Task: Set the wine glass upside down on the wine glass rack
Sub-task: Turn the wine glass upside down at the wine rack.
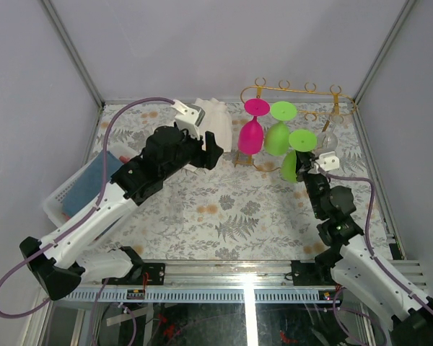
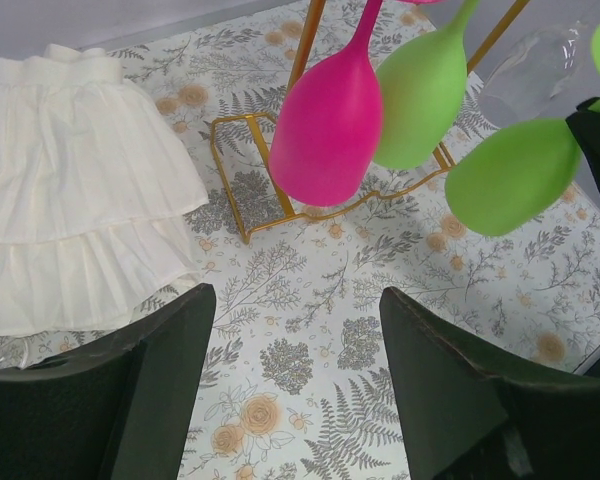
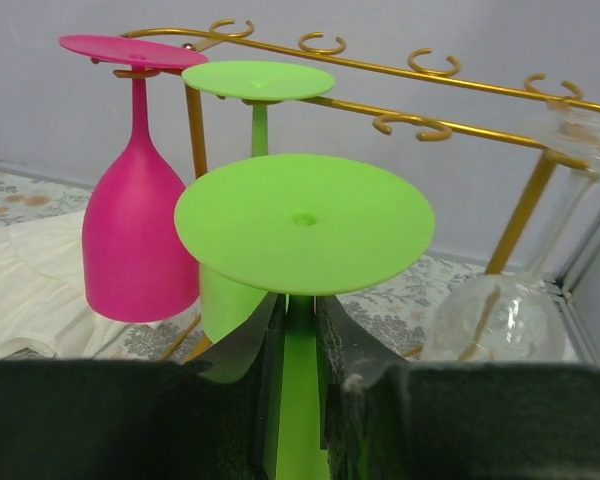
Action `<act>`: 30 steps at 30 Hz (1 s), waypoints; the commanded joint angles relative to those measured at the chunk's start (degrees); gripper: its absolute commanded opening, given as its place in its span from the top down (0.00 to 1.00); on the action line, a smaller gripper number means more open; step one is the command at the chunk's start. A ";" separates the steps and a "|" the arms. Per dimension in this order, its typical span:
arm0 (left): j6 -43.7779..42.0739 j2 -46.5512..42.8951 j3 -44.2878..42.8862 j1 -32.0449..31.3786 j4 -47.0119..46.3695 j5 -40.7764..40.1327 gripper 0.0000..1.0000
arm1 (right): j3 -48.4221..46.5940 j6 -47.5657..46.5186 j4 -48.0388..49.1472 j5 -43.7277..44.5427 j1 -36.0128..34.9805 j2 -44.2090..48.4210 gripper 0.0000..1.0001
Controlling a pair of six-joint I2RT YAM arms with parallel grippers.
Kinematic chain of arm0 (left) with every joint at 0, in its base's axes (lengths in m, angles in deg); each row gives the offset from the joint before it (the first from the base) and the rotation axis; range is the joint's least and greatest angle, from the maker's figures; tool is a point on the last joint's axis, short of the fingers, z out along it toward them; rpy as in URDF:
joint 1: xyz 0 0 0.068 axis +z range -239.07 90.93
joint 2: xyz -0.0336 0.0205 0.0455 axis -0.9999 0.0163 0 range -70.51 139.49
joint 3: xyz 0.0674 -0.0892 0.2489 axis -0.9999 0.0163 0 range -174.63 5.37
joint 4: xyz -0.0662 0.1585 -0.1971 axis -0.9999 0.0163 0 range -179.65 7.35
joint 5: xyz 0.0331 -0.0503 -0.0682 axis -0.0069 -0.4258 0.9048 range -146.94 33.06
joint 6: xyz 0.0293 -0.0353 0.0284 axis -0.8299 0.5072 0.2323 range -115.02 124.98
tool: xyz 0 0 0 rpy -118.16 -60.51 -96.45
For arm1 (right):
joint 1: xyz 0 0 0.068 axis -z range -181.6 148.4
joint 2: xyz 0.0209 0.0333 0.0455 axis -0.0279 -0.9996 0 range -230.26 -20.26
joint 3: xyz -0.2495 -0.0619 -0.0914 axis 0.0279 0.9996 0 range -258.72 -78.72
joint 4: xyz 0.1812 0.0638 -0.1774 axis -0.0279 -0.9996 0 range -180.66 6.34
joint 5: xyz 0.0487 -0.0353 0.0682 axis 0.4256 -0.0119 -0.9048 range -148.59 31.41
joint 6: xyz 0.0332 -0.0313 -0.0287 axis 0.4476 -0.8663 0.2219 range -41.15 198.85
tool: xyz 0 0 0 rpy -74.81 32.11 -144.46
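Fern-print tablecloth (image 1: 238, 216), pale walls (image 1: 202, 43) — left pincer (image 2: 298, 335) wide, right pincer (image 3: 298, 325) tight on green wine glass (image 3: 303, 220) stem.

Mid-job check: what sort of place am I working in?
Probably a lab test enclosure, not a kitchen: bare grey walls in metal framing, a floral cloth, wiring below the near rail.

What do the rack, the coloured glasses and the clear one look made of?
The wine glass rack: thin metal-looking wire with a glossy gold finish that glints along the rails. The pink glass and the held green glass: opaque, matte, even colour, likely plastic. The clear glass: transparent with sharp highlights; glass or clear plastic, cannot tell.
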 commanded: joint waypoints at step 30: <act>-0.43 -1.69 3.05 0.72 -4.06 0.35 0.33 | -13.53 11.42 6.64 -9.88 14.09 -14.27 1.00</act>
